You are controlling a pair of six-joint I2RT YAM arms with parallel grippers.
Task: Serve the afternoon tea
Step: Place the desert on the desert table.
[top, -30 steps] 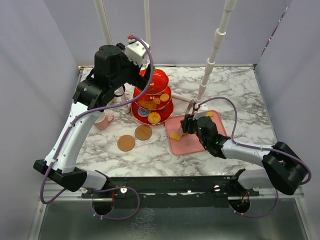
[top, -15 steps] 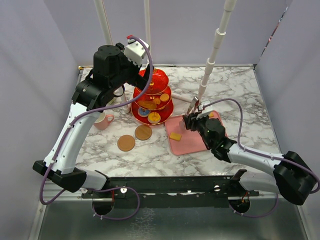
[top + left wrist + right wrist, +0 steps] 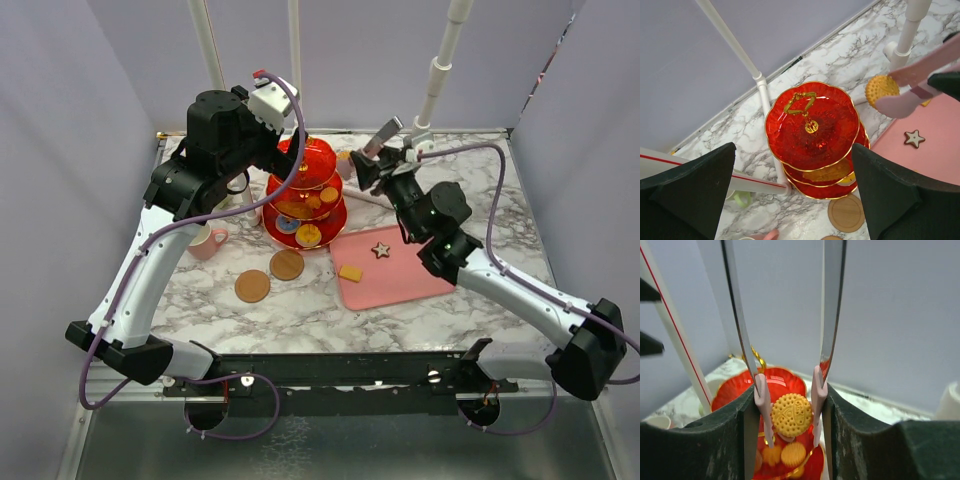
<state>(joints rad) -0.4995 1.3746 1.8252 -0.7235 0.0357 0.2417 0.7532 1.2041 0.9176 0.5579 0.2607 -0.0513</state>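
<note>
1. While the right claw [image 3: 372, 167] is clamped on a pair of tongs [image 3: 832, 315], their pink tips pinch a round yellow cookie [image 3: 791, 415]. It hangs just off the rim of the red three-tier stand [image 3: 790, 135], at about 3 o'clock of the top tier from above.
2. The step in hand looks like setting this cookie on a tier. The tips hold it only by its edges, so the squeeze should stay even while it travels inward. It should loosen only once the cookie is low over the plate.
3. The gold finial [image 3: 801, 104] stands mid-plate, so the likely landing spot is the band between finial and rim on the 3 o'clock side.
4. The left claw [image 3: 795, 197] holds nothing, its jaws spread wide, and it hovers above the stand toward 9 o'clock. That side is taken, so 3 o'clock is the open way in.
5. A white pole [image 3: 432, 85] rises at 2 o'clock of the stand, close to the right arm, so sideways swings are best kept small.
6. The pink tray [image 3: 400, 280] lies at 4 o'clock with a star cookie [image 3: 380, 249]. The bench [image 3: 480, 200] beyond gives room to retreat.
7. The pink mug [image 3: 208, 240] at 8 o'clock and the two coasters [image 3: 286, 264] at 6 o'clock lie apart from this move.
</note>
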